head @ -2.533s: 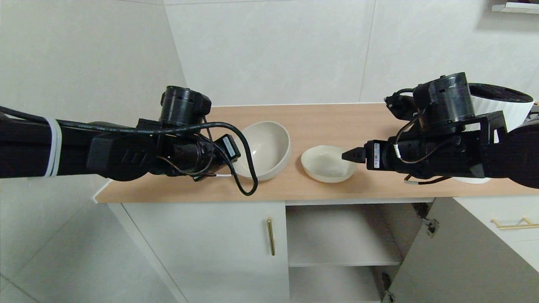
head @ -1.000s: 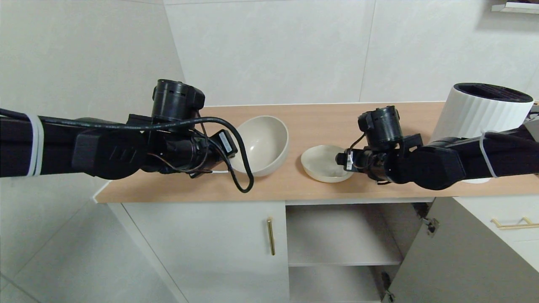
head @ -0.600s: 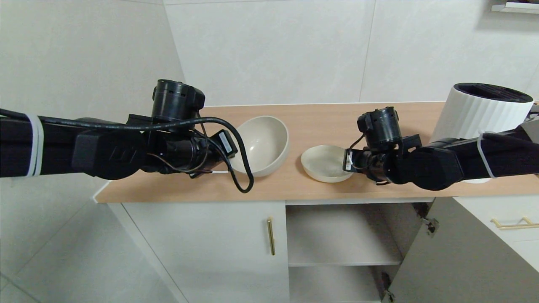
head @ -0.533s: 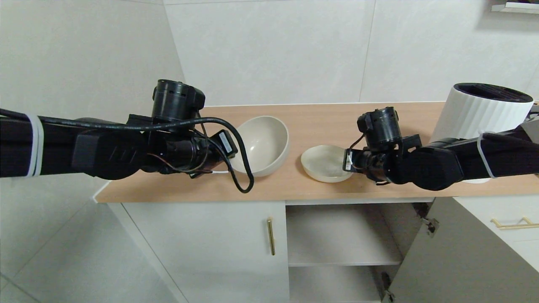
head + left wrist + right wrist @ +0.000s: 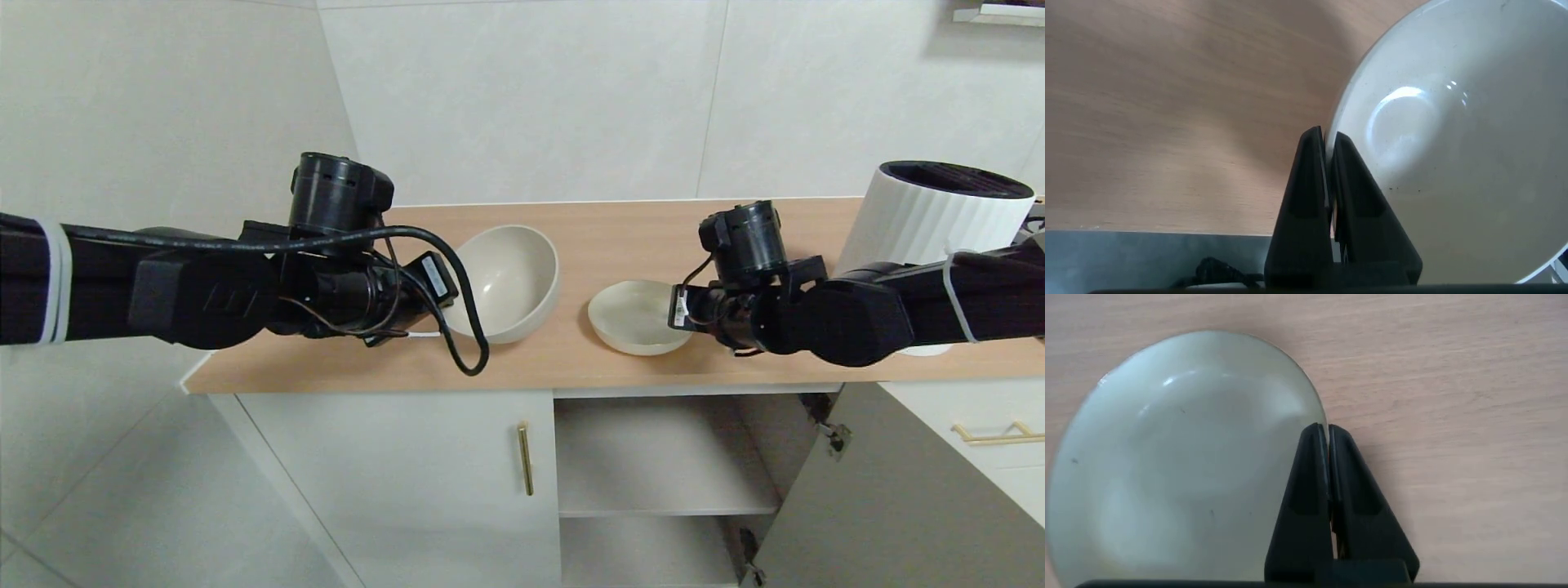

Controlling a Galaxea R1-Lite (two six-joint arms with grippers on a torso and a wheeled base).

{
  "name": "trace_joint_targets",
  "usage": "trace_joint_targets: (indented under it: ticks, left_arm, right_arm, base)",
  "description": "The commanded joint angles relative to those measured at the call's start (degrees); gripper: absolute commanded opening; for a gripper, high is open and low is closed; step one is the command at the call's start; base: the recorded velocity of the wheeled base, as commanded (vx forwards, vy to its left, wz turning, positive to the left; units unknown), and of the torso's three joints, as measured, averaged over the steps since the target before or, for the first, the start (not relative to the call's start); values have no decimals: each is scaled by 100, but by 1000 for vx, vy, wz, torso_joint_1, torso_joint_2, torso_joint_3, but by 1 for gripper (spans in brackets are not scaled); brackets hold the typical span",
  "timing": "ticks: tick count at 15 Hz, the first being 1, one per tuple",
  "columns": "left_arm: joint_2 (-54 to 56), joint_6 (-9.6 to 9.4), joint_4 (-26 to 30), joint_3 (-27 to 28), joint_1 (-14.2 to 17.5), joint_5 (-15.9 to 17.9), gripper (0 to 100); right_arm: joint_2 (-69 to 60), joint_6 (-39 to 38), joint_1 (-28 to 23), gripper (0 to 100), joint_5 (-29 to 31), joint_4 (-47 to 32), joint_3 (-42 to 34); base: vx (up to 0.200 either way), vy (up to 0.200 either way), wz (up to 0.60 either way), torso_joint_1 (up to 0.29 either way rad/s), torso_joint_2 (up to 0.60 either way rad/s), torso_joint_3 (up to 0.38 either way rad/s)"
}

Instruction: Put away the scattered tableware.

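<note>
- large bowl (image 5: 510, 282): stands on the counter (image 5: 620, 237) toward the robot's left, tipped so its opening faces the left arm. the rim on that side is lowered, and the far side is raised.
- left gripper (image 5: 1327, 139): the jaws are almost fully closed, pinching the thin wall of the large bowl, one finger inside and one outside. judged reason for the tilt: a grip at a single rim point tips the bowl down on that side.
- small bowl (image 5: 1184, 457): sits flat on the counter, just beside the large bowl and apart from it, directly above the open cabinet (image 5: 661, 457).
- right gripper (image 5: 1327, 433): the jaws are closed to a narrow slit across the small bowl's rim on the side nearest the right arm. one finger is over the inner slope, the other against the outer wall.
- judged reason for the rim grips: both bowls are too wide to span, so the wall is the only part that fits between the fingers.
- cabinet: the door (image 5: 898, 490) hangs open and a shelf (image 5: 653, 482) is exposed — the likely destination for both bowls.
- white ribbed container (image 5: 939, 212): stands behind the right arm, well apart from the bowls — not involved in either grip.
- risk, judged: a smooth glazed rim can pivot or slip in a pinch grip during the lift.
</note>
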State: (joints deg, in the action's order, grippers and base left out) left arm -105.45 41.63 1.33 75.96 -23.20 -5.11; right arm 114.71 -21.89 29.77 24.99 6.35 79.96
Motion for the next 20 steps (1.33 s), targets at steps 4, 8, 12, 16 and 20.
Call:
trace_joint_targets:
  ticks: [4, 8, 12, 16, 20]
  left_arm:
    - [1009, -182, 8, -749, 0, 106, 0]
    - [1958, -410, 8, -1611, 0, 564, 0]
    - [2345, -691, 342, -1901, 0, 871, 0]
    - [2327, -1025, 333, -2199, -18, 871, 0]
    - [2178, -1025, 324, -2226, -220, 871, 0]
  right_arm:
    - [-1505, -157, 64, 0, -961, -626, -551]
    - [-2832, -377, -33, 0, -1998, -1435, -1149]
    - [-3060, -351, -6, 0, -2200, -1602, -1747]
    - [-2946, -140, 29, 0, -2209, -1584, -2160]
    - [-2911, -17, 38, 0, -2209, -1584, -2248]
  base:
    - [0, 0, 0, 0, 0, 0]
    - [0, 0, 0, 0, 0, 0]
    - [0, 0, 0, 0, 0, 0]
    - [0, 0, 0, 0, 0, 0]
    - [0, 0, 0, 0, 0, 0]
